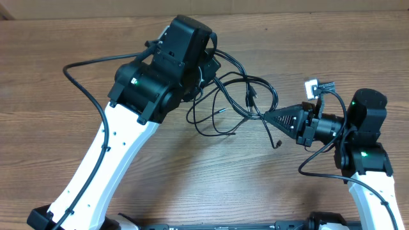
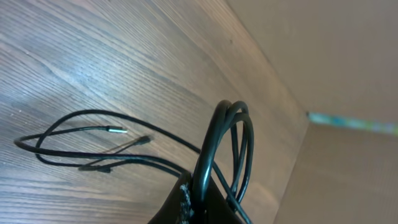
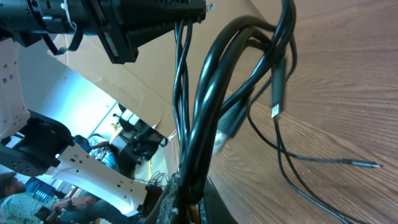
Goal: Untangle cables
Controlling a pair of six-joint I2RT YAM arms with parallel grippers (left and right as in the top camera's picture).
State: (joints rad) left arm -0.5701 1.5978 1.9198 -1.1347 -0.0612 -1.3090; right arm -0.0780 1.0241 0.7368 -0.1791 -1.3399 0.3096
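The cables [image 1: 238,94] are thin black cords tangled in loops above the wooden table [image 1: 192,179], strung between both grippers. My left gripper [image 1: 206,75] is shut on one end of the bundle; in the left wrist view the cables [image 2: 217,143] rise out of its jaws [image 2: 200,202], and loose plug ends [image 2: 117,130] hang above the wood. My right gripper [image 1: 267,115] is shut on the other side of the bundle; in the right wrist view several strands [image 3: 211,106] run up from its jaws [image 3: 193,199], with a silver plug [image 3: 275,111] hanging.
A thicker black arm wire [image 1: 96,64] loops off the left arm at the far left. A small wrist camera sits on the right arm. A cardboard wall [image 2: 336,68] borders the table's far side.
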